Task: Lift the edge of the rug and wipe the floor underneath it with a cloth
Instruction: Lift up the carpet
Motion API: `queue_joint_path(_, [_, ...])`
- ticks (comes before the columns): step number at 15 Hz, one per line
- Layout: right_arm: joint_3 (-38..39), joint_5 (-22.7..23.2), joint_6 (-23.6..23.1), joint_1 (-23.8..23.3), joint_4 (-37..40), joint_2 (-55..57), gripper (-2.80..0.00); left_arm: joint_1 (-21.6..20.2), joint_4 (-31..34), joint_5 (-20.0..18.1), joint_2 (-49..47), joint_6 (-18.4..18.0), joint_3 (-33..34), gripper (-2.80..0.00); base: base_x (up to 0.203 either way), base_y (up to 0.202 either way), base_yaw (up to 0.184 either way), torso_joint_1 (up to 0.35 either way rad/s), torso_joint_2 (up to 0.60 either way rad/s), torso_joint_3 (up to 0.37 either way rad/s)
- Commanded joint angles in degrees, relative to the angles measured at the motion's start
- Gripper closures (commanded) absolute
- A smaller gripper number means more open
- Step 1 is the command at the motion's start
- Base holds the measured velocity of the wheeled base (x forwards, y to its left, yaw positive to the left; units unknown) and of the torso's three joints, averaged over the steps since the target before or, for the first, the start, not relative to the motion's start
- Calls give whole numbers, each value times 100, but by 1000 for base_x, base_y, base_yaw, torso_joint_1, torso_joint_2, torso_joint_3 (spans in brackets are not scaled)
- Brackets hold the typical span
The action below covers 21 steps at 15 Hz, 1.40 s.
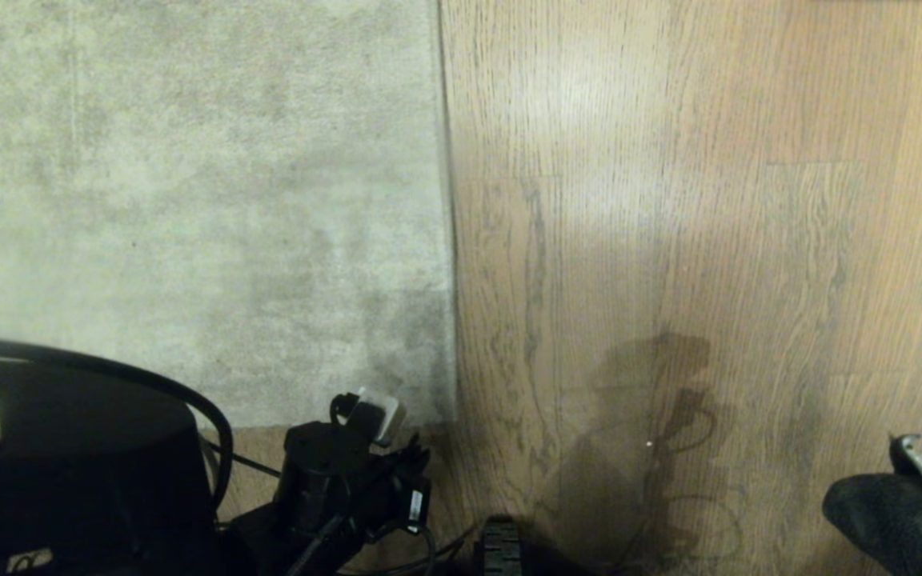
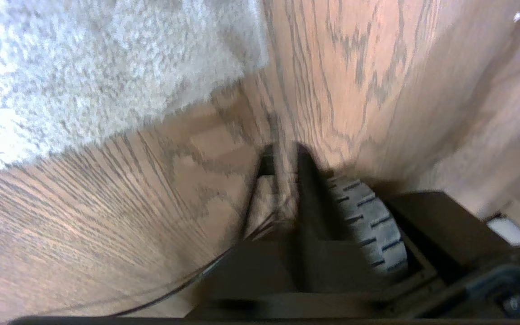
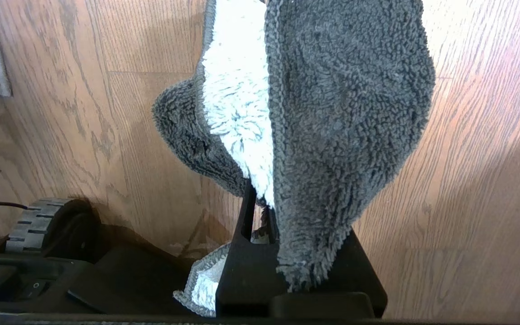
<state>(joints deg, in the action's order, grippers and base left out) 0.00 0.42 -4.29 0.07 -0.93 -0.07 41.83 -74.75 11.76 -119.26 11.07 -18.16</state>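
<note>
Only right wrist view shows cloth (image 3: 332, 113) clamped whole.

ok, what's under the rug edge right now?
Nothing shows: the rug lies flat, its edge and corner down on the floor, so the boards beneath are covered. The left gripper is near the corner, holding nothing; the right gripper holds the cloth.

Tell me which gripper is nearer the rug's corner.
Left. The left gripper sits just below the corner of the rug; the right gripper, clamping the cloth, is far off over bare floor.
</note>
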Motion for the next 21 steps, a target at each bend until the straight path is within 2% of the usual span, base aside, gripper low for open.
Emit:
queue_joint_path(1, [0, 2, -2, 1, -4, 7, 0, 61, -219, 145, -43, 9, -104, -280, 0, 0, 0, 0, 0, 0])
queue_joint_path(5, [0, 2, -2, 1, -4, 7, 0, 53, -303, 482, 43, 18, -202, -280, 0, 0, 0, 0, 0, 0])
queue_joint_path(8, [0, 2, -2, 1, -4, 7, 0, 38, -263, 508, 175, 9, -355, -280, 0, 0, 0, 0, 0, 0])
queue_joint_path(10, [0, 2, -2, 1, -4, 7, 0, 35, -203, 798, 179, -4, -435, -280, 0, 0, 0, 0, 0, 0])
queue_joint_path(16, [0, 2, -2, 1, -4, 7, 0, -20, 928, 1450, 590, -16, -937, -280, 0, 0, 0, 0, 0, 0])
queue_joint_path(18, [0, 2, -2, 1, -4, 7, 0, -156, 1090, 1743, 604, -269, -1153, -280, 0, 0, 0, 0, 0, 0])
queue_joint_path(21, [0, 2, -2, 1, -4, 7, 0, -315, 1111, 1795, 640, -551, -1199, -280, 0, 0, 0, 0, 0, 0])
